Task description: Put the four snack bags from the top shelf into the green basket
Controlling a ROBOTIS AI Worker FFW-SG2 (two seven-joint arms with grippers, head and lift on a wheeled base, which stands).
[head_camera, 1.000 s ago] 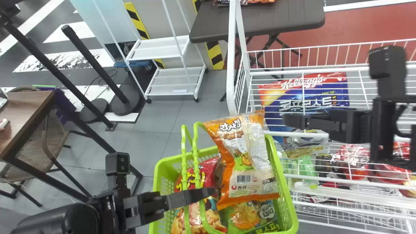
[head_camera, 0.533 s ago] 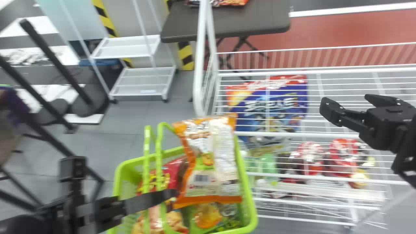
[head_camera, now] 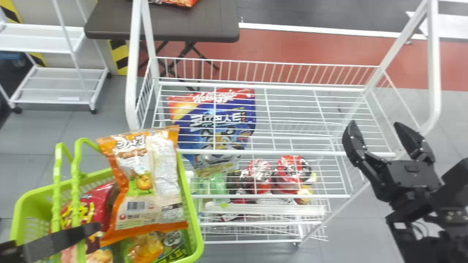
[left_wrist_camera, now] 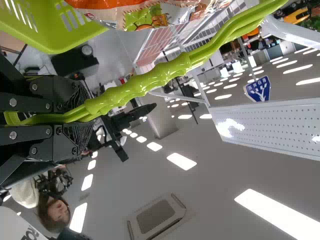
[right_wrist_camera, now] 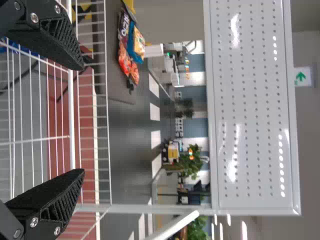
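At the lower left of the head view my left gripper (head_camera: 58, 241) is at the handles of the green basket (head_camera: 195, 233). In the left wrist view that gripper (left_wrist_camera: 82, 112) is shut on the green handles (left_wrist_camera: 145, 82). An orange snack bag (head_camera: 146, 182) stands upright in the basket, above a red bag (head_camera: 91, 202) and a green bag (head_camera: 172, 243). Over the rack's right end my right gripper (head_camera: 378, 140) is open with nothing between its fingers; the right wrist view shows this gripper (right_wrist_camera: 82, 120) with its fingers wide apart.
The white wire rack's top shelf (head_camera: 292, 109) is right of the basket. A blue cereal bag (head_camera: 215, 124) and red packages (head_camera: 289, 173) show through its wires. A brown table (head_camera: 204, 22) stands behind, a white cart (head_camera: 62, 84) at the back left.
The head view has swung right, so rack and basket show farther left. My right gripper, earlier over the shelf's front, has turned toward the rack's right end. The left gripper stays at the basket.
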